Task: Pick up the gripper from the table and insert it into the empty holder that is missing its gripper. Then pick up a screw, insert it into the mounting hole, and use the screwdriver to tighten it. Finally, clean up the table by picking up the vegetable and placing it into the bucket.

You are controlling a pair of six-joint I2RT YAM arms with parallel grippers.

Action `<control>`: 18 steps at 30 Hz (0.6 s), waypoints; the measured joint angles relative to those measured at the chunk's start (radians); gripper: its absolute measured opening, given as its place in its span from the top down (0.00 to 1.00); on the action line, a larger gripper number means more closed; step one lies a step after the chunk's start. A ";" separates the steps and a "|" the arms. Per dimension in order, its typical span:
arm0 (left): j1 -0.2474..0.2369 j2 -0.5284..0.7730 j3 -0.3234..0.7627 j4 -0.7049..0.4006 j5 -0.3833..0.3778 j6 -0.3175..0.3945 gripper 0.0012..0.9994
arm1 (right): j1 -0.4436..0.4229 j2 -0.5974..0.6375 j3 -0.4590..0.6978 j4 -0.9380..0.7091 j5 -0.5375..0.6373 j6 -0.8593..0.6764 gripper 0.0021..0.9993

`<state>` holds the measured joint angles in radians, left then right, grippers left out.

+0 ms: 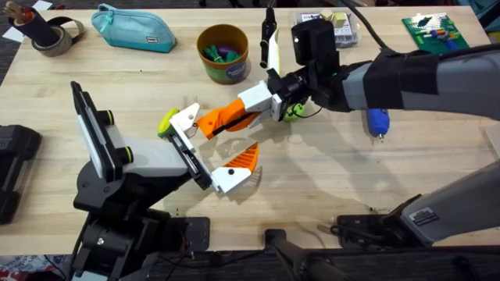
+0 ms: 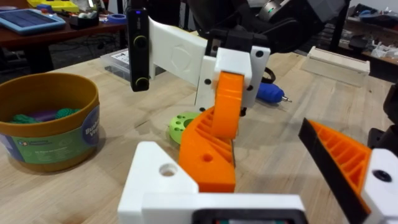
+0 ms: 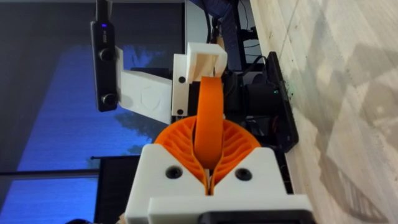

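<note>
Pinching gripper (image 3: 209, 118) in right hand (image 1: 238, 119).

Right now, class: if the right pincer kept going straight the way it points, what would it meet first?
The right pincer, shut on the orange gripper, points at the white holder. It would probably meet that holder first, though how closely the two line up in depth is unclear.

**Colours on the table**

The gripper (image 1: 212, 119) is orange with a ribbed face, the holder (image 1: 186, 119) white. The screwdriver (image 1: 377, 121) is bright blue. The bucket (image 1: 223, 53) is ochre-yellow, the pouch (image 1: 133, 28) teal, the table (image 1: 328, 164) pale wood-grain.
</note>
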<state>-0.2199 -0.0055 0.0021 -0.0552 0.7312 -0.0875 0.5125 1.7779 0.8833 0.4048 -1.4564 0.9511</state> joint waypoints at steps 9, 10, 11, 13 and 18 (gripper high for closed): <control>0.001 0.005 0.003 -0.004 0.004 0.000 0.01 | -0.006 0.000 0.000 -0.009 -0.017 0.002 0.99; 0.001 0.005 0.003 -0.004 0.009 0.000 0.01 | -0.008 0.000 0.000 -0.012 -0.023 0.000 0.99; 0.001 0.005 0.003 -0.005 0.012 0.000 0.01 | -0.012 0.000 0.000 -0.017 -0.030 -0.001 0.99; 0.001 0.005 0.003 -0.005 0.017 0.000 0.01 | -0.020 0.000 0.000 -0.022 -0.035 -0.002 0.99; 0.001 0.005 0.003 -0.005 0.041 0.000 0.01 | -0.046 0.000 -0.007 -0.022 -0.041 -0.018 0.99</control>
<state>-0.2192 -0.0002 0.0051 -0.0601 0.7724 -0.0875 0.4662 1.7779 0.8761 0.3824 -1.4979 0.9336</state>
